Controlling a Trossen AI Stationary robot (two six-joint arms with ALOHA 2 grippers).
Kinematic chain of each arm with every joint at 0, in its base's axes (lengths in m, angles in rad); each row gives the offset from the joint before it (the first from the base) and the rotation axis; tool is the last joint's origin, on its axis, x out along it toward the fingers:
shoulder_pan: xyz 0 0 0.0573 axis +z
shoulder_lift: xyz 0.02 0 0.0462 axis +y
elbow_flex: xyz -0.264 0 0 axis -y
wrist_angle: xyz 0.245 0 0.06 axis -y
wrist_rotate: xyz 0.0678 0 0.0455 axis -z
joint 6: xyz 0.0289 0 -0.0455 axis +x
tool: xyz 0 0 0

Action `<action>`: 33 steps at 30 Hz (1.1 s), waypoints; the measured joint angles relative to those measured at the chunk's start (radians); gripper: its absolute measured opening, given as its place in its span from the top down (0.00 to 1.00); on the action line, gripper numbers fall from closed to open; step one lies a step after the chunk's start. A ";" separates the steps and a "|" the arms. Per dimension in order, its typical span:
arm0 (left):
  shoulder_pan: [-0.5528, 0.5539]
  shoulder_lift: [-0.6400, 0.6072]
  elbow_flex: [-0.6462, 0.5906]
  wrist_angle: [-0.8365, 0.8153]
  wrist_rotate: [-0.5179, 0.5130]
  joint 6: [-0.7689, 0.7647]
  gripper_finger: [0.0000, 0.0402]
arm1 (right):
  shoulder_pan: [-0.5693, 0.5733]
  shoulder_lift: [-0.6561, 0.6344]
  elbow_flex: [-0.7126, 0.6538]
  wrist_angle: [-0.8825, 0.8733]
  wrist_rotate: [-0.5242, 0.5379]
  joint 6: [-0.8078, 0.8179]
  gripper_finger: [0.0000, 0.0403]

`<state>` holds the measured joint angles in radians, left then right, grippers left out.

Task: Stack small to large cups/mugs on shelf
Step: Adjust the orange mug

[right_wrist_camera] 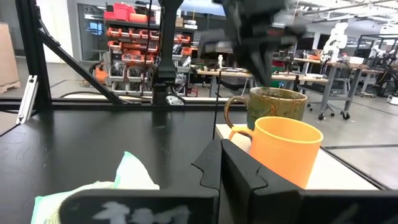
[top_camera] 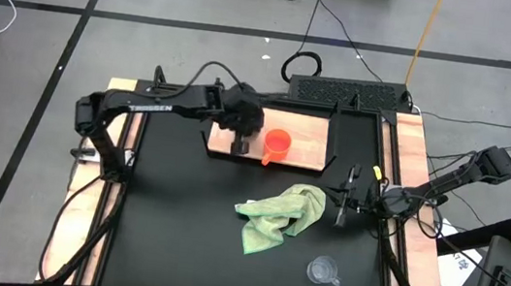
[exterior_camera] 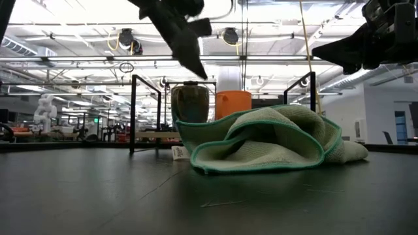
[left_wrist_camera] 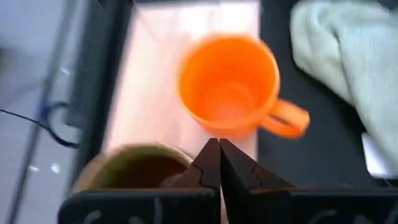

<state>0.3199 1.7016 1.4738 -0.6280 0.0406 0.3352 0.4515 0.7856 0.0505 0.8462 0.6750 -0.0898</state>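
**Inspector:** Start at the near edge of the surface [top_camera: 176,231].

**Assistant:** The clear glass cup [top_camera: 323,270] stands alone there, well apart from the shelf. Behind it lies the green cloth [top_camera: 278,216], crumpled, mid-surface.

**Inspector:** Right arm?

**Assistant:** The right end effector [top_camera: 341,215] hangs just beside the cloth at the right side, fingers pressed fully together, holding nothing.

**Inspector:** And the far side?

**Assistant:** The shelf [top_camera: 309,142] lies flat at the far edge. On it the orange cup [top_camera: 277,145] stands upright, with the brown mug [left_wrist_camera: 134,168] just beside it. The left end effector [left_wrist_camera: 219,163] hovers above the mug's rim, fingers fully together, empty.
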 joint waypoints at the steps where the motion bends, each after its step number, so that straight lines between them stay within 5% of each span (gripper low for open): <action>1: 0.000 -0.020 0.000 0.009 -0.017 -0.005 1.00 | 0.000 0.000 0.000 -0.006 0.000 0.000 1.00; 16: -0.019 -0.151 -0.089 0.008 -0.066 -0.188 1.00 | 0.002 0.000 0.000 -0.006 0.000 -0.001 1.00; 24: -0.118 -0.150 -0.275 0.218 -0.065 -0.299 1.00 | 0.002 0.000 0.000 -0.006 0.000 -0.004 1.00; 33: -0.199 -0.150 -0.339 0.390 -0.121 -0.392 1.00 | 0.002 0.000 0.000 -0.004 0.000 -0.008 1.00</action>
<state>0.1204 1.5513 1.1350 -0.2380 -0.0803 -0.0567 0.4530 0.7856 0.0505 0.8419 0.6750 -0.0982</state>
